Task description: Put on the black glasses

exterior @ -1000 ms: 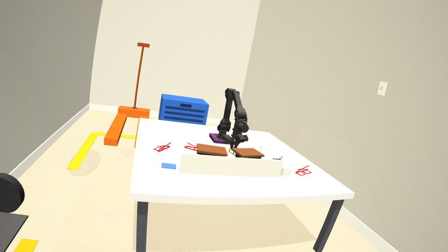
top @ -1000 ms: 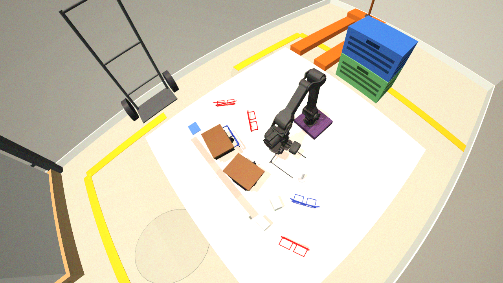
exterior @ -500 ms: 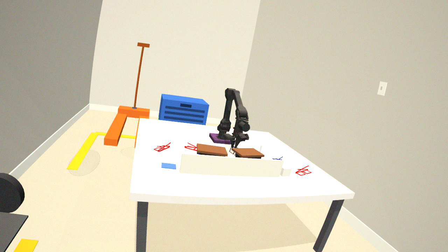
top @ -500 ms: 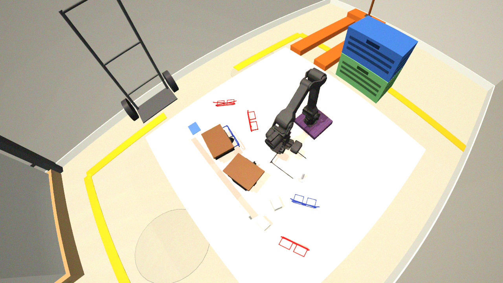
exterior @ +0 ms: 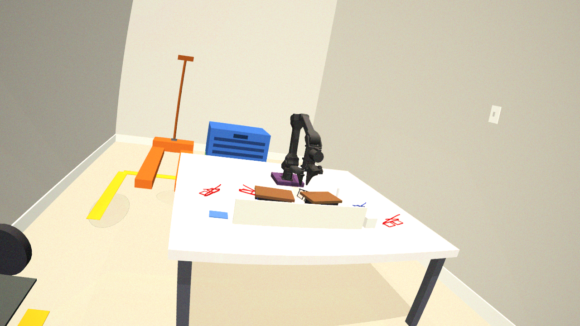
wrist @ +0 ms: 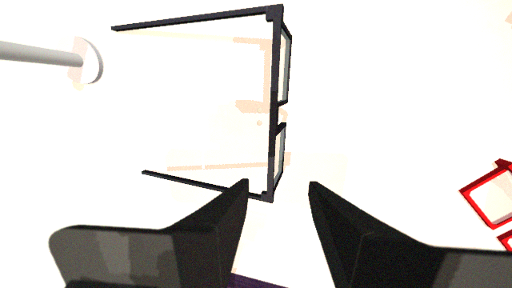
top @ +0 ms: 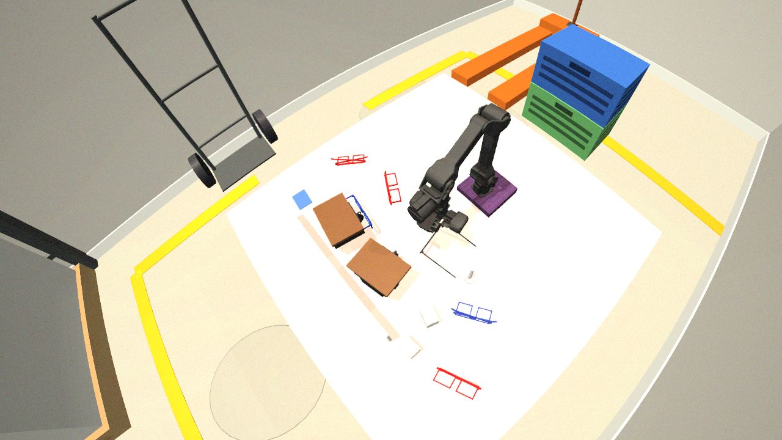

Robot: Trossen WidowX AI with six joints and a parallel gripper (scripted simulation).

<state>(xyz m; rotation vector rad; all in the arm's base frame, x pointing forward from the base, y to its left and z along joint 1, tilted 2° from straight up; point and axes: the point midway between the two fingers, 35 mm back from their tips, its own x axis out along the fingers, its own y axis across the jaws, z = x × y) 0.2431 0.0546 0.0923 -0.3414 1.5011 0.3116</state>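
Above the worktop (top: pixel 547 284) (exterior: pixel 259 243), the released hand (top: pixel 445 223) (exterior: pixel 304 183) (wrist: pixel 278 186) hangs open near the black glasses (top: pixel 437 263) (exterior: pixel 300 194) (wrist: pixel 274 116), its 2 fingers apart.

From here, the black glasses (top: pixel 437 263) (exterior: pixel 298 193) (wrist: pixel 274 112) sit off both heads at the top view's centre, temples open. Left of them are two brown-topped display heads, the upper (top: pixel 338 219) (exterior: pixel 274 194) and the lower (top: pixel 378 267) (exterior: pixel 322 198); which is yellow-tagged, I can't tell.

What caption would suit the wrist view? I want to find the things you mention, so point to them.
The open gripper (top: pixel 442 223) (exterior: pixel 304 183) (wrist: pixel 278 186) above black glasses (top: pixel 437 263) (exterior: pixel 300 194) (wrist: pixel 274 108), red glasses (top: pixel 392 187) (exterior: pixel 247 190) (wrist: pixel 486 200) at the right edge.
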